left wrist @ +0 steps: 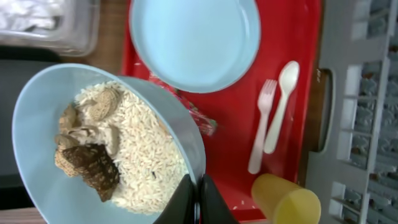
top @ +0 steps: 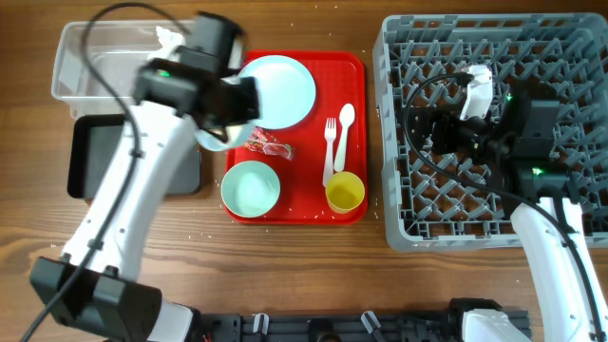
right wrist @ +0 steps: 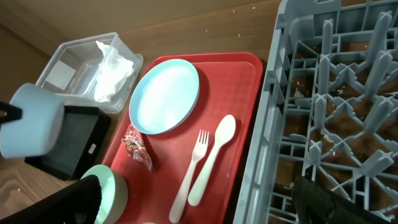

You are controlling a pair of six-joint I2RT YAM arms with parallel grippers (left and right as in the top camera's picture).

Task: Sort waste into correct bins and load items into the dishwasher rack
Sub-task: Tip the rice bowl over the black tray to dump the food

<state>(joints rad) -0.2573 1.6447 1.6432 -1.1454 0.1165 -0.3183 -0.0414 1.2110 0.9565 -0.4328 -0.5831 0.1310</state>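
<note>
My left gripper (left wrist: pixel 198 199) is shut on the rim of a pale blue-green bowl (left wrist: pixel 37 124) holding white rice (left wrist: pixel 146 155) and brown food scraps (left wrist: pixel 90 165). It holds the bowl above the red tray's left edge (top: pixel 217 141), and the bowl also shows in the right wrist view (right wrist: pixel 34 121). The pale blue plate (top: pixel 280 90), red wrapper (top: pixel 269 145), empty bowl (top: pixel 251 188), yellow cup (top: pixel 345 192), white fork (top: pixel 330 152) and spoon (top: pixel 344 133) lie on the tray. My right gripper (top: pixel 427 133) is open and empty over the grey rack (top: pixel 408 190).
The clear tub (top: pixel 85 66) at the back left holds the white napkin (top: pixel 169 38). The black tray (top: pixel 90 157) sits just in front of it. The flat red tray (top: pixel 313 204) lies between these bins and the rack. Crumbs dot the wooden table.
</note>
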